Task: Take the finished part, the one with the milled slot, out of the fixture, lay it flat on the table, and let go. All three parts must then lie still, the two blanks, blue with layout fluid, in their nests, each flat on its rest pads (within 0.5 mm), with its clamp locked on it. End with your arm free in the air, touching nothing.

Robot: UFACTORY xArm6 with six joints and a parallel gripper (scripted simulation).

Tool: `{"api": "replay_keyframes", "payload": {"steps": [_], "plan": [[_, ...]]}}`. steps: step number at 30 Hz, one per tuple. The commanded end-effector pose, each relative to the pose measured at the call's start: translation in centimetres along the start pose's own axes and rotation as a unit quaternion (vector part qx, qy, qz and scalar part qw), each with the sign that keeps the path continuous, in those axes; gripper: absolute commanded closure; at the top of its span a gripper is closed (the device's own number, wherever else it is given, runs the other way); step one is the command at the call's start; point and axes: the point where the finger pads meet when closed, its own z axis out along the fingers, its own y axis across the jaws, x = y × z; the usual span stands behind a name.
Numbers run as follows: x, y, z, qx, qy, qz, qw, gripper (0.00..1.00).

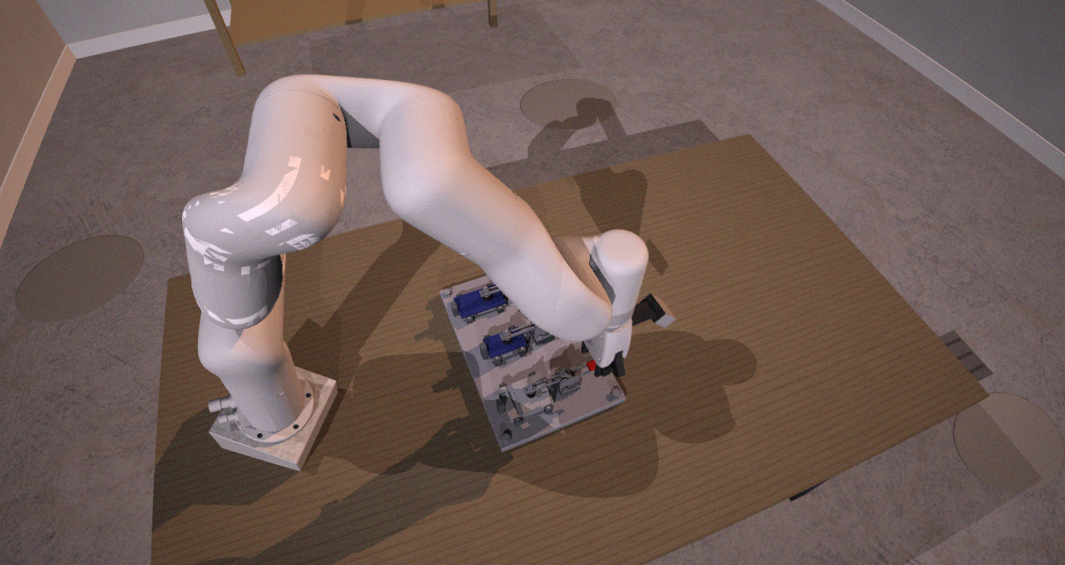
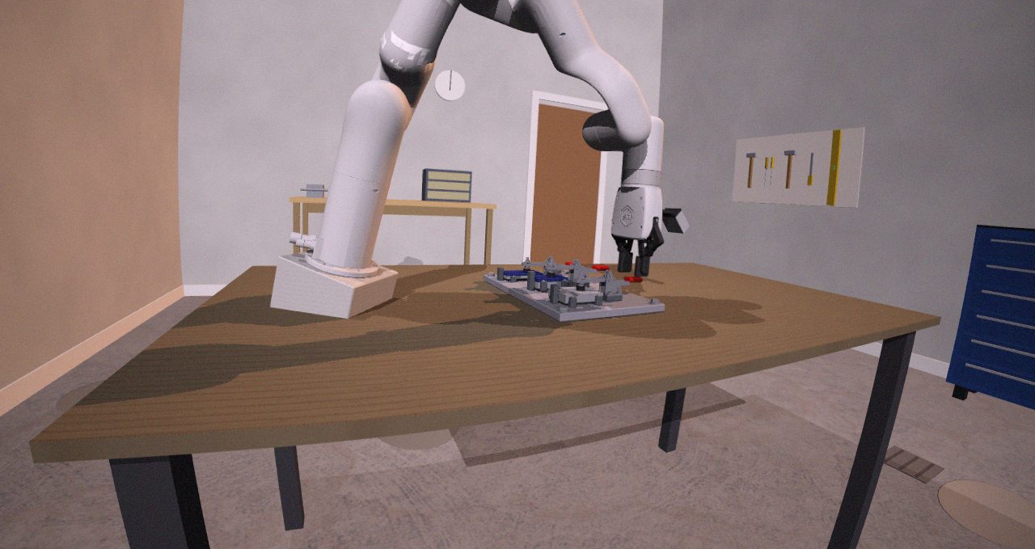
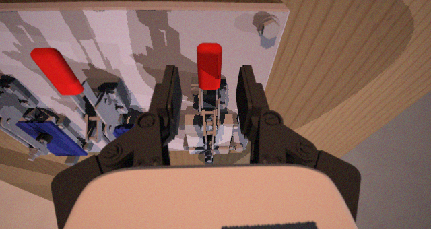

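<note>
The grey fixture plate (image 1: 521, 431) (image 2: 614, 308) (image 3: 111, 30) lies on the wooden table. Two blue blanks (image 1: 476, 303) (image 1: 503, 345) (image 3: 50, 138) sit in its far and middle nests under their clamps. The near nest holds the pale grey finished part (image 3: 225, 135) under a toggle clamp with a red handle (image 1: 591, 365) (image 2: 633, 278) (image 3: 209, 60). My gripper (image 1: 611, 368) (image 2: 634, 263) (image 3: 209, 80) is about half open, points down and hangs just over this handle. In the wrist view the handle lies between the fingers, apart from both. The middle clamp's red handle (image 3: 55, 71) lies to the left.
The arm's base block (image 1: 271, 431) (image 2: 332, 292) stands on the table left of the fixture. A bolt head (image 3: 266, 21) sits at the plate's corner by the handle. Bare table (image 1: 781, 323) stretches to the right of the plate.
</note>
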Motion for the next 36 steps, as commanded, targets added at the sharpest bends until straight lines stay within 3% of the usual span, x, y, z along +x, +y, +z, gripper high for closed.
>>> {"api": "replay_keyframes", "payload": {"steps": [1, 16, 36], "plan": [[0.2, 0.0, -0.1, 0.0, 0.003, 0.0, 1.0, 0.53], [0.2, 0.0, 0.0, 0.0, 0.002, 0.0, 1.0, 0.53], [0.4, 0.1, 2.6, 0.0, 0.002, 0.0, 1.0, 0.53]]}}
